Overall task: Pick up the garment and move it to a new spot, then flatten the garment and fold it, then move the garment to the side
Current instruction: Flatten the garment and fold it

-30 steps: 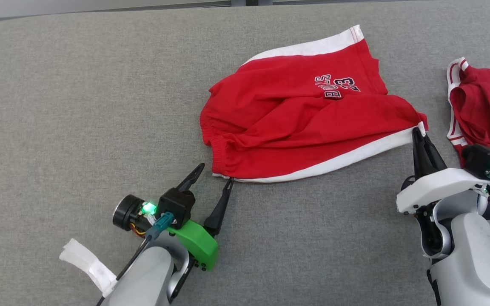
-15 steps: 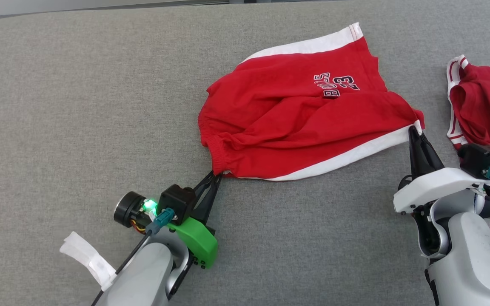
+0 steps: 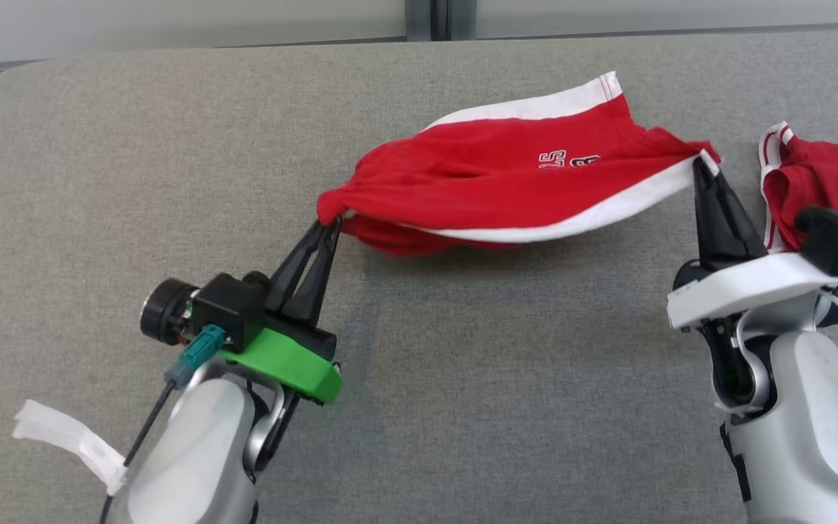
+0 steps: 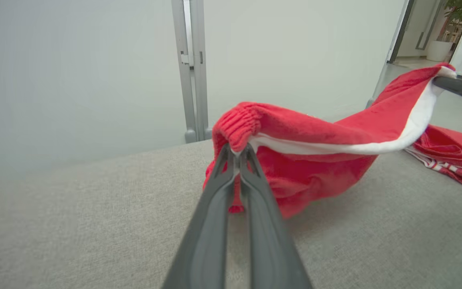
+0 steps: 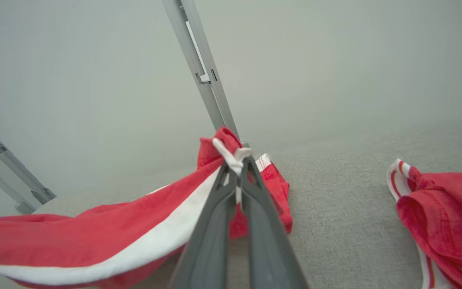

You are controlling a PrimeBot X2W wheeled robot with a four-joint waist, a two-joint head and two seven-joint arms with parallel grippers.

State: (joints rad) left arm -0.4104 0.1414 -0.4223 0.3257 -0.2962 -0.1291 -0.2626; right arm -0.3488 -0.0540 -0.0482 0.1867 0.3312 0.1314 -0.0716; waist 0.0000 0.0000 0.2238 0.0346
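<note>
Red shorts (image 3: 506, 185) with white side stripes and a printed logo hang stretched between my two grippers above the grey table (image 3: 463, 378). My left gripper (image 3: 328, 222) is shut on the elastic waistband corner (image 4: 237, 128). My right gripper (image 3: 699, 164) is shut on the white-trimmed leg hem corner (image 5: 233, 154). The near edge of the shorts (image 4: 315, 168) is lifted, and the cloth sags between the grips; its far part (image 5: 273, 184) still touches the table. A shadow lies under the shorts.
A second red garment (image 3: 819, 185) with white striped trim lies crumpled at the table's right, close beside my right gripper, also in the right wrist view (image 5: 443, 220). A grey wall with a metal post (image 4: 191, 68) stands behind the table.
My left gripper closed on the waistband corner. Both grippers then rose and moved away from me, lifting the near edge of the shorts off the table. The camera shifted too.
</note>
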